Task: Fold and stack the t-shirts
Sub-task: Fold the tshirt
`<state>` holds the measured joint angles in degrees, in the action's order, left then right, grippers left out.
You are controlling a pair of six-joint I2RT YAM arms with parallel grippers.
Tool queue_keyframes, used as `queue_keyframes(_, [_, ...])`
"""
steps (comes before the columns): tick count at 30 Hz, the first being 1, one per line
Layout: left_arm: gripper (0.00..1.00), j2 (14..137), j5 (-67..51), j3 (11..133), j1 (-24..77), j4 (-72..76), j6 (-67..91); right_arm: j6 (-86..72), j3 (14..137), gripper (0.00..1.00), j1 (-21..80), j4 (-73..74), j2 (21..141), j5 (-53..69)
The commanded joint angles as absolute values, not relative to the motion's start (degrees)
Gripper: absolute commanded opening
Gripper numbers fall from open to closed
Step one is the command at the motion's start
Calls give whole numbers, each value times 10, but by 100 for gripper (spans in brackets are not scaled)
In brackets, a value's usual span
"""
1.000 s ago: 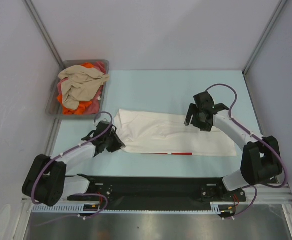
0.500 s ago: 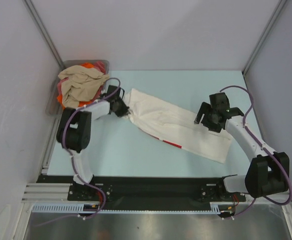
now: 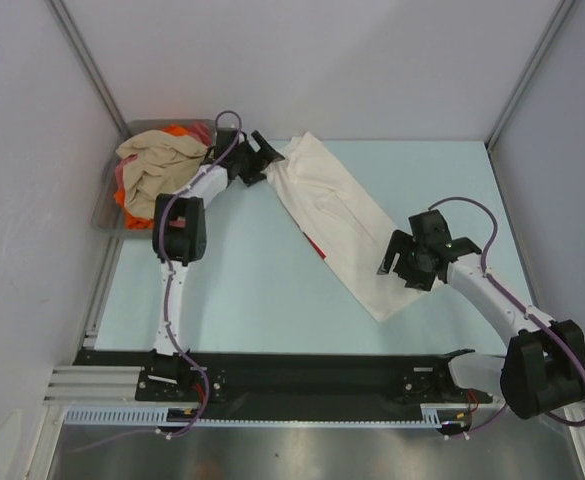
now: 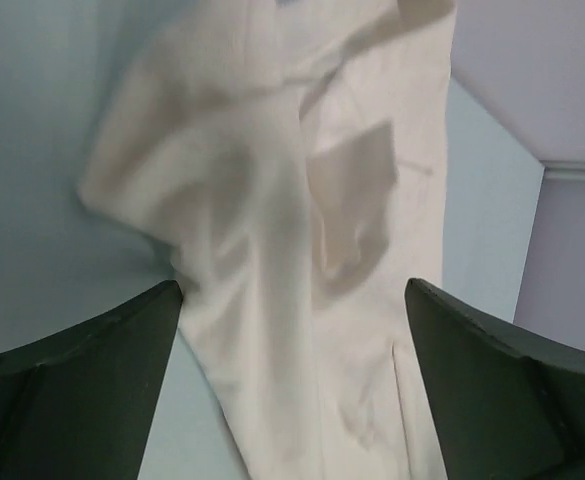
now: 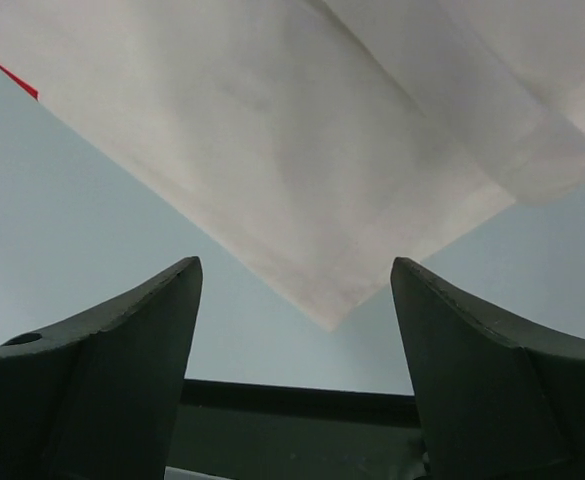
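At the far left of the bench [image 3: 242,280], a grey tray [image 3: 104,208] is seen, heaped with crumpled cloth: a beige shirt [image 3: 157,165] is spread on top, and an orange shirt [image 3: 122,197] and a pink-red shirt [image 3: 205,133] are glimpsed beneath it. Just beside the tray's far corner, the left tool [image 3: 264,158] is stretched out to the top end of the white t-shirt [image 3: 337,215]. Its fingers [image 4: 92,370] are shown spread wide in the wrist view, with blurred white cloth running between them but nothing pinched. The white t-shirt is laid on the bench in a long diagonal strip, from the far edge by the left tool down toward the right arm, and a sliver of red print [image 3: 315,247] is exposed along its left edge. At the lower end, the right tool [image 3: 400,268] is held at the cloth's right edge, jaws parked wide apart, nothing gripped. The shirt's corner is framed between its fingers [image 5: 472,350] in the wrist view.
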<state>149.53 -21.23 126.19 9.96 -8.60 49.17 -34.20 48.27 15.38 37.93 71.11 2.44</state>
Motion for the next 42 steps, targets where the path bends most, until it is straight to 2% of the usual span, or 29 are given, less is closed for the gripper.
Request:
queue_keyframes(1, [100,1333,-205,1120,89,-55,437,-393,445,82,172,392,664,5])
queue_keyframes(7, [100,1220,-178,1080,70,-183,379,-446,389,79,242,377,644,-32])
queue_keyframes(12, [100,1094,-149,976,68,-208,347,-477,358,75,280,351,664,-42])
queue_keyframes(18, [100,978,-180,870,55,-226,344,-499,324,68,311,311,699,-48])
queue_keyframes(21, [100,918,-186,817,55,-227,342,-503,314,56,316,279,717,-50])
queue_keyframes(22, [100,905,-188,804,55,-227,340,-501,312,45,316,266,723,-52])
queue_keyframes(24, [100,870,-186,776,55,-224,331,-497,316,32,316,262,750,-54])
queue_keyframes(25, [100,862,-185,771,55,-229,324,-496,324,16,317,262,757,-53])
queue_keyframes(28, [100,841,-185,763,55,-261,301,-505,335,0,343,265,767,-47])
queue_keyframes(32, [100,790,-184,735,55,-287,274,-566,383,0,429,265,772,-38])
queue_keyframes(33, [100,779,-179,716,55,-291,272,-596,399,0,477,266,780,-40])
queue_keyframes(37, [100,730,-139,677,55,-331,263,-635,513,0,587,299,874,-61])
queue_keyframes(41, [100,677,-151,633,55,-354,258,-639,615,0,648,359,957,-80])
queue_keyframes(42, [100,666,-148,624,55,-358,257,-635,633,5,654,358,969,-68])
